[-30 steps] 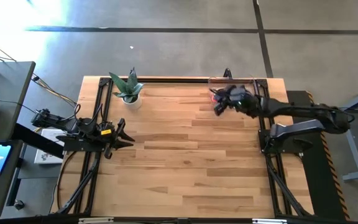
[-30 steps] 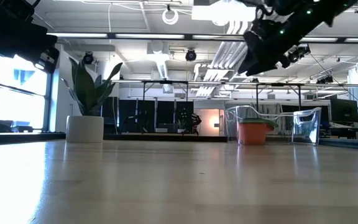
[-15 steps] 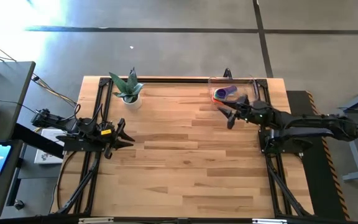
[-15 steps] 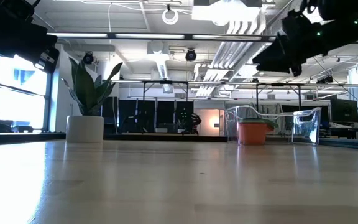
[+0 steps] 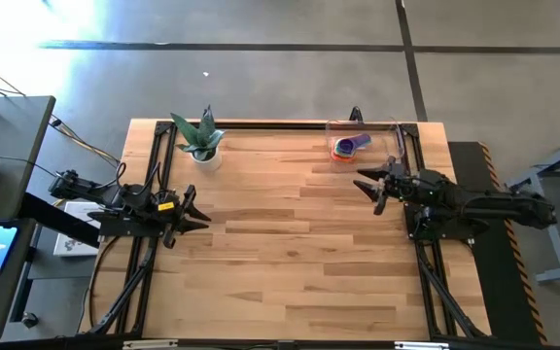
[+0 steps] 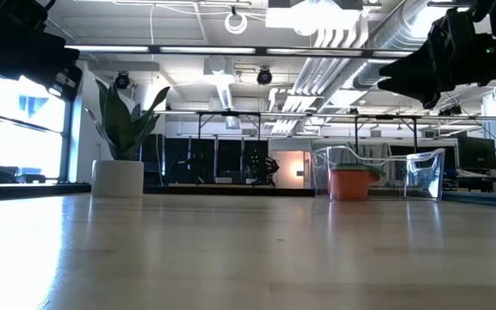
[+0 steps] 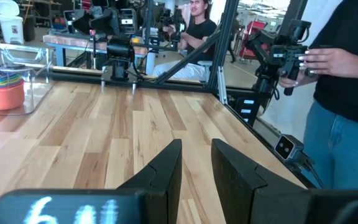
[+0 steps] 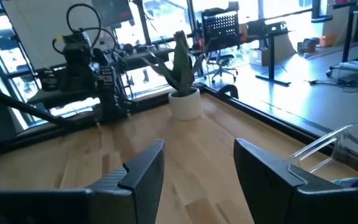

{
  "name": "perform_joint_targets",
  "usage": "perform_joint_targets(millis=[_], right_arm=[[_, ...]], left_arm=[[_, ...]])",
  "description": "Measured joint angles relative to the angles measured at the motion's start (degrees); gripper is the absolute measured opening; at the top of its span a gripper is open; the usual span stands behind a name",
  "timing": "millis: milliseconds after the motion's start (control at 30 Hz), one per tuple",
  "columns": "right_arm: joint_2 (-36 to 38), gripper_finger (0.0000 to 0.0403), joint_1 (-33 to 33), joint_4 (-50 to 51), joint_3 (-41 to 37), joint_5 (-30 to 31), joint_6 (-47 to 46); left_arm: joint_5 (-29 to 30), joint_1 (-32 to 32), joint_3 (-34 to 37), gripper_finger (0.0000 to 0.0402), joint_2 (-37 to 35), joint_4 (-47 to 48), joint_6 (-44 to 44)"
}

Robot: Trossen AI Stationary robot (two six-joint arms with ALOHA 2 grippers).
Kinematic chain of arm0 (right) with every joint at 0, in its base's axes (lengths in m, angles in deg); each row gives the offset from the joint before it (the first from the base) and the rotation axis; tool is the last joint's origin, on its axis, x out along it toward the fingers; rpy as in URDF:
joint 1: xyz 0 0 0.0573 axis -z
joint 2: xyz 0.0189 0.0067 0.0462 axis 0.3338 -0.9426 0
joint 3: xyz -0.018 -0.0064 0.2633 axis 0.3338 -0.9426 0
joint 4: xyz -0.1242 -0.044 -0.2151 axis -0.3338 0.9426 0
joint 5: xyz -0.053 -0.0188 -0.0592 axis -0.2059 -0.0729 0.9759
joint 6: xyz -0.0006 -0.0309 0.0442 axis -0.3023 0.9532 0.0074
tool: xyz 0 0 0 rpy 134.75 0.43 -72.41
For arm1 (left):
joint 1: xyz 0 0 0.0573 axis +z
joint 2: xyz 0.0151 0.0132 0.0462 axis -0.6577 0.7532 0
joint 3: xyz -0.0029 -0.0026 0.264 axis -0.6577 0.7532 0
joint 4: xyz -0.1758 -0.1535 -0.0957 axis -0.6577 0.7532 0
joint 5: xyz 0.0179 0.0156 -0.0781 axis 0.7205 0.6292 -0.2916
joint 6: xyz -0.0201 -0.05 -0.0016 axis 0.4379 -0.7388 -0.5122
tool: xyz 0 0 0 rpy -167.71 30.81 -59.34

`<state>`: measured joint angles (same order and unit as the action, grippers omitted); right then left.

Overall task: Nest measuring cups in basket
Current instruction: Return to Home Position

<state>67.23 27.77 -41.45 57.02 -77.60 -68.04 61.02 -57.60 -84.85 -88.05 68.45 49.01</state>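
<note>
My right gripper (image 5: 367, 188) hangs over the table (image 5: 290, 255) near its right edge, fingers about half open, holding nothing; just beyond it, at the far right corner, sits the clear basket (image 5: 383, 134); inside it the measuring cups (image 5: 346, 147) are nested in one stack, orange outermost, purple on top; my left gripper (image 5: 198, 211) waits at the left edge, fingers slightly parted, empty.
</note>
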Motion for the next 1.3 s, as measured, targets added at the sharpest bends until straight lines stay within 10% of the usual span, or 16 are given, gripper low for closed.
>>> perform_joint_targets(millis=[433, 1300], right_arm=[[12.0, 0.0183, -0.1, 11.4, -4.4, -1.7, 0.2], [12.7, 0.0183, -0.1, 15.2, -4.4, -1.7, 1.2]], left_arm=[[0.0, 0.0, 0.0, 0.0076, 0.0, 0.0, 0.0], [0.0, 0.0, 0.0, 0.0076, 0.0, 0.0, 0.0]])
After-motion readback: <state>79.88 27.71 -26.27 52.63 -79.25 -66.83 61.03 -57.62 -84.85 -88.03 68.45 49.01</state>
